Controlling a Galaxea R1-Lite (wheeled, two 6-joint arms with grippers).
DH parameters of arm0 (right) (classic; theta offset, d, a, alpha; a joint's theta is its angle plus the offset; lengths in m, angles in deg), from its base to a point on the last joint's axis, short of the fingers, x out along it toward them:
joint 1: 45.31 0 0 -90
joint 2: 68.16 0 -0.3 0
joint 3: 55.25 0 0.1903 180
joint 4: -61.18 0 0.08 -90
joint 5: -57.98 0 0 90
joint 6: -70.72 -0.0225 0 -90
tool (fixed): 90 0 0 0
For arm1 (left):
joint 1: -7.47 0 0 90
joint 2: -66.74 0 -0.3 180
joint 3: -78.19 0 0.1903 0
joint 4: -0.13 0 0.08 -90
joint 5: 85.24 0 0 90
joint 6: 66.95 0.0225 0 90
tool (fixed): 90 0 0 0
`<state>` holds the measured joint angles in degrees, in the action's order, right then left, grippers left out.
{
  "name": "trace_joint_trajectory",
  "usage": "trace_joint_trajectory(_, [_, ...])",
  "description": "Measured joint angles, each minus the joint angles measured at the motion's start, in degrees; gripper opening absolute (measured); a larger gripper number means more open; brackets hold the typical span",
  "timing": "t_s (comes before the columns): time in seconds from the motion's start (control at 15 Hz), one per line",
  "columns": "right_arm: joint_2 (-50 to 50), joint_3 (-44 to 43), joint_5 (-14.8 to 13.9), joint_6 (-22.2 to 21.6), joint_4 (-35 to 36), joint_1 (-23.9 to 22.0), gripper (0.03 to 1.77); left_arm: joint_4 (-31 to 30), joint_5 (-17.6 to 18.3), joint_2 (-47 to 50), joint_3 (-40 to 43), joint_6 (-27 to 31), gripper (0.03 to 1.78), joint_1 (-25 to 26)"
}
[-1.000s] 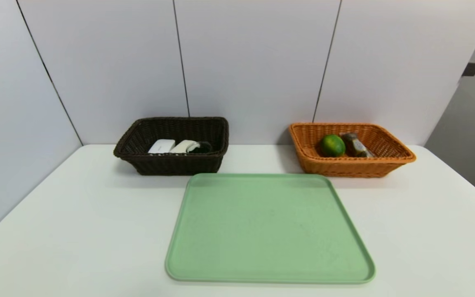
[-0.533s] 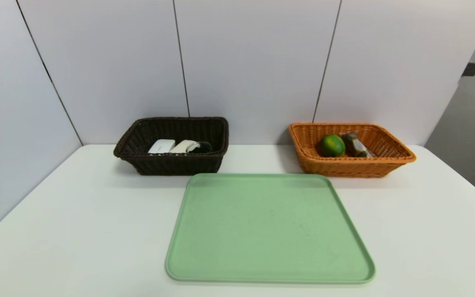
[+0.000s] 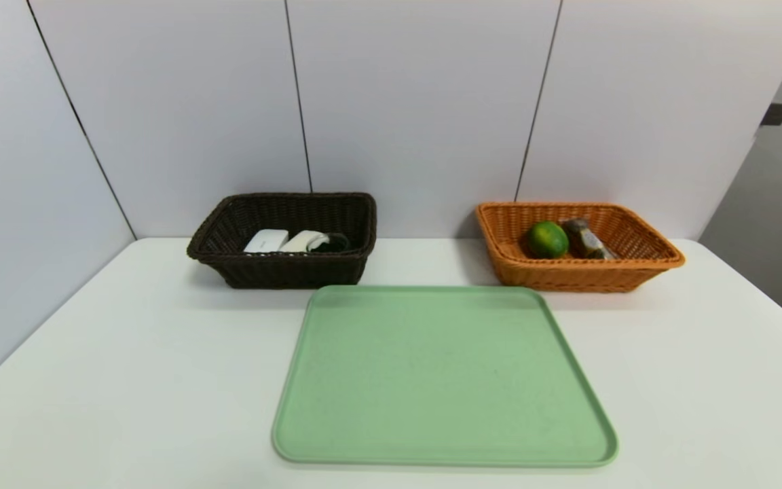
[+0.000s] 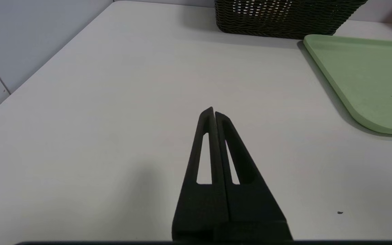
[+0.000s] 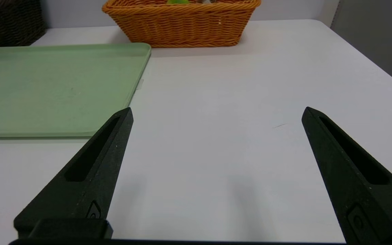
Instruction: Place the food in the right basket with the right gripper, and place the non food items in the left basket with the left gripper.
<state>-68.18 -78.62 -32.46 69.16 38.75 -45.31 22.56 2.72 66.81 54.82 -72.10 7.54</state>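
From the head camera, a white table (image 3: 126,367) carries a bare green tray (image 3: 442,377) at its middle. Behind the tray's left corner stands the dark brown left basket (image 3: 282,268), holding the flat white case (image 3: 266,240), the small white bar (image 3: 301,240) touching it, and the glass cup with black handle (image 3: 331,242) at the right end. Behind the tray's right corner stands the orange right basket (image 3: 581,275), with the green lime (image 3: 546,239) and the pack of foil-wrapped chocolates (image 3: 586,238) side by side inside. Neither arm shows in this view.

Over at the left wrist, the left gripper (image 4: 213,114) hangs above bare table with its two black fingers pressed together, holding nothing; the dark basket and a tray corner lie well ahead.

At the right wrist, the right gripper (image 5: 216,110) is spread wide and empty above the table, just beside the tray's edge, with the orange basket farther ahead and a sliver of lime showing over its rim.
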Motion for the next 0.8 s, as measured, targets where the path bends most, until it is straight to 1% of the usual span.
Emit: trace_joint_trajectory(0.8, [0.0, 0.0, 0.0, 0.0, 0.0, 0.0, 1.71, 0.0, 0.0, 0.0, 0.0, 0.0, 0.04, 0.0])
